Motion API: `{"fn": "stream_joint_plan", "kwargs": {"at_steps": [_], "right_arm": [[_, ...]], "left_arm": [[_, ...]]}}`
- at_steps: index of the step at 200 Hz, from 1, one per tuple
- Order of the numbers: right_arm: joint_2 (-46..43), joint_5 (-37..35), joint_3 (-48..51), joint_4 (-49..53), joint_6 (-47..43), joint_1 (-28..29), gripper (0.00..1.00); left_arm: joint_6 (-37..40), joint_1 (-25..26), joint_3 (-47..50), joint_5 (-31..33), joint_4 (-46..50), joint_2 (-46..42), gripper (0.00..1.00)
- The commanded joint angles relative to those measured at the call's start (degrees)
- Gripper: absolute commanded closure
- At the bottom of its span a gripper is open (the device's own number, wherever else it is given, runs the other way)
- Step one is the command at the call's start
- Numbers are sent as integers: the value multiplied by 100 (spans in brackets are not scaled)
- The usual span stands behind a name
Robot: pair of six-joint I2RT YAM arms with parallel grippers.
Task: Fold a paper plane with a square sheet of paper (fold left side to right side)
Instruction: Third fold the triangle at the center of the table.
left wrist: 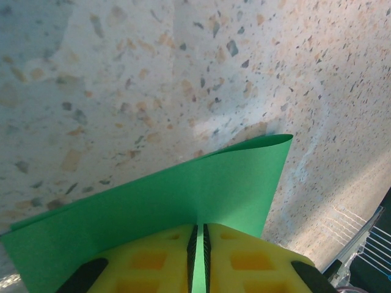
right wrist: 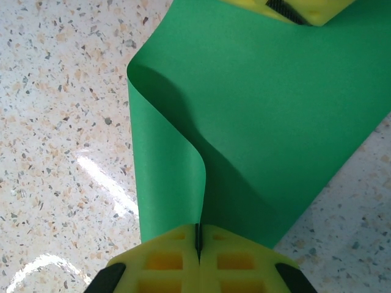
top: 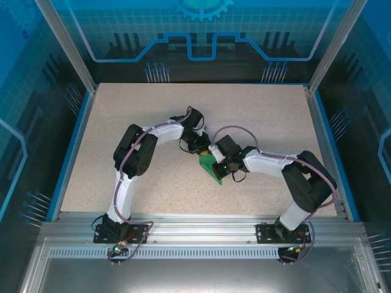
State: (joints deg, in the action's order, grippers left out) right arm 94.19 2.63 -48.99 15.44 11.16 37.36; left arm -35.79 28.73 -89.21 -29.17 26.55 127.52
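The left pincer (left wrist: 198,244) and the right pincer (right wrist: 198,244), two in all, are each clamping closed on an edge of the one green square sheet of paper (top: 212,167), which is curling between them at mid-frame over the desk (top: 140,116). It is looking feather-light, floppy and easily creased, so I'd be gripping it at the edges.
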Motion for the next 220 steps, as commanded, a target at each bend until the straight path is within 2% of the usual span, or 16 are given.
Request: {"fn": "stream_joint_plan", "kwargs": {"at_steps": [1, 151, 220], "right_arm": [[108, 88, -110, 99, 96, -115, 96], [292, 123, -296, 151, 75, -238, 94], [16, 93, -16, 169, 159, -237, 93]], "left_arm": [[114, 116, 34, 282, 390, 343, 83], [106, 144, 70, 306, 378, 355, 84], [103, 143, 69, 326, 379, 361, 84]]}}
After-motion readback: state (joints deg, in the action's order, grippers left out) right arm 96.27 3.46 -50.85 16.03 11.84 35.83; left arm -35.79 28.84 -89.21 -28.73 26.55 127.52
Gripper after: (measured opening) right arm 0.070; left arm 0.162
